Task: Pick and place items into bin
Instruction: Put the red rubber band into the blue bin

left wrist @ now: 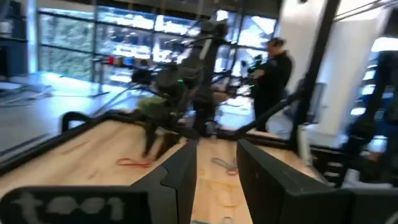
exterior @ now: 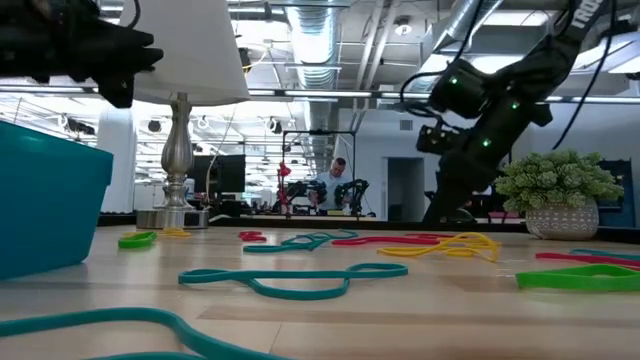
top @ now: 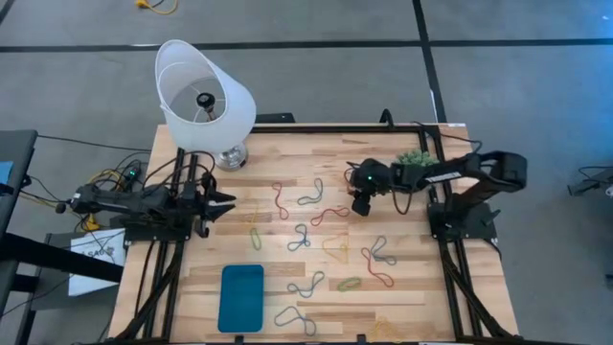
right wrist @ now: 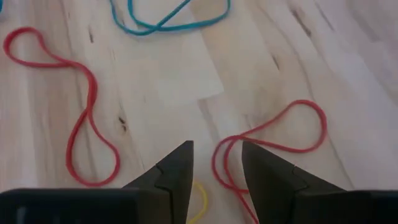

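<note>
Both arms are dark with black cables, green lights and tapered black fingers.

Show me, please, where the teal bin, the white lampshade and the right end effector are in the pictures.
teal bin (top: 240, 297): high view, on the bare floor of the tray.
white lampshade (top: 230, 117): high view, on its outer white wall.
right end effector (right wrist: 216, 163): right wrist view, midway between its two dark fingertips.
</note>
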